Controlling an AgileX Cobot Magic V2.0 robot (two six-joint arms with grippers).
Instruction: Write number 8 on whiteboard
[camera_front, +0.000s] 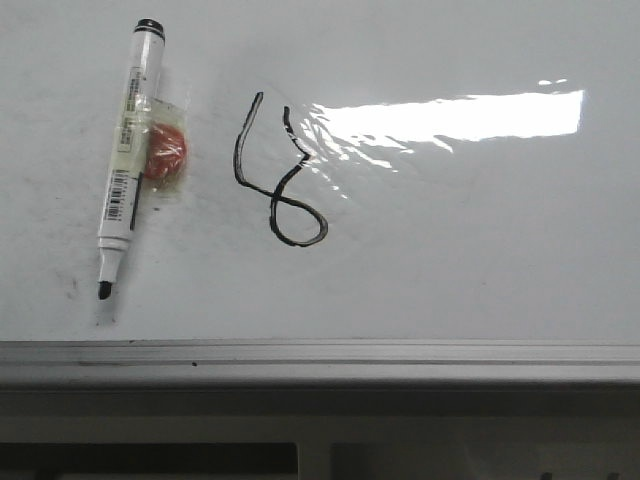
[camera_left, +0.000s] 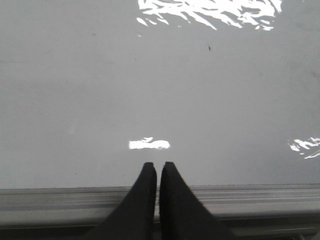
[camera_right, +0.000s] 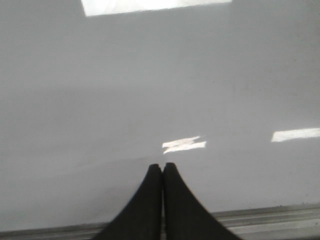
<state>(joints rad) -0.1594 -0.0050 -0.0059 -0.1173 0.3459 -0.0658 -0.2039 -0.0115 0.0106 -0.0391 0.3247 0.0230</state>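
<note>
The whiteboard (camera_front: 450, 240) fills the front view, glossy white with a bright glare patch. A black hand-drawn number 8 (camera_front: 277, 175) is on it, open at the top with a small closed lower loop. A white marker (camera_front: 128, 160) lies uncapped to its left, tip toward the near edge, with an orange blob taped beside it. Neither gripper shows in the front view. My left gripper (camera_left: 158, 165) is shut and empty over the board's near edge. My right gripper (camera_right: 162, 166) is shut and empty over bare whiteboard (camera_right: 150, 90).
The grey metal frame edge (camera_front: 320, 355) runs along the near side of the board; it also shows in the left wrist view (camera_left: 260, 197) and the right wrist view (camera_right: 280, 217).
</note>
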